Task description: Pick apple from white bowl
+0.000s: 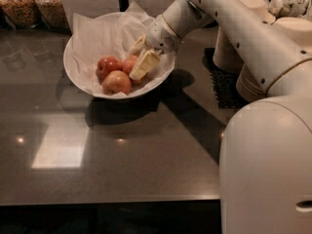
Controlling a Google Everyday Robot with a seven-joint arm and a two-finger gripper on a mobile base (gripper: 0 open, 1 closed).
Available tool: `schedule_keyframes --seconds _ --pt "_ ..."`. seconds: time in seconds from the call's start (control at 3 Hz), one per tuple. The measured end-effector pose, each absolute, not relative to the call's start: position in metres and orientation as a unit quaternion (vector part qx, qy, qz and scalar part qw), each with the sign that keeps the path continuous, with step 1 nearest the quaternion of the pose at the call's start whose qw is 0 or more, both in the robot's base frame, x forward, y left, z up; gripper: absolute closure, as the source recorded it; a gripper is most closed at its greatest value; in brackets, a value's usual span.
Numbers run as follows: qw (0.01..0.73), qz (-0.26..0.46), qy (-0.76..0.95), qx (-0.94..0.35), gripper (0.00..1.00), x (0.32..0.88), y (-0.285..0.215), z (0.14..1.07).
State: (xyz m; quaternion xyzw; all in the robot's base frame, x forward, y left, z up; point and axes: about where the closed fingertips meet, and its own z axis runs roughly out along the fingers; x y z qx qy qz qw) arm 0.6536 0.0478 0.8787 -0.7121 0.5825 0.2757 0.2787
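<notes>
The white bowl (pixel 78 77), lined with crinkled white paper, stands on the dark table at the back left of centre. Three red-pink apples lie in it: one at the left (pixel 107 66), one at the front (pixel 116 83), one at the right (pixel 127 63). My gripper (pixel 133 61) reaches down into the bowl from the right and is closing. One pale finger (pixel 143 64) lies across the front of the right apple, and the other sits behind it, so that apple is partly hidden.
Two jars of grain (pixel 19 4) stand at the back left. Stacks of beige disposable bowls (pixel 234 43) rest by a black mat (pixel 223 84) at the right. My white arm and body (pixel 265 169) fill the right foreground. The table's front edge runs along the bottom.
</notes>
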Motion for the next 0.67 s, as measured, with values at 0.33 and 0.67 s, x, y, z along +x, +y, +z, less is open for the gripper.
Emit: schedule_keyframes --seconds 0.33,0.67 --pt "0.304 0.255 0.576 -0.715 1.00 0.645 0.031 0.935" --pt "0.326 0.226 0.571 -0.719 1.00 0.639 0.019 0.996"
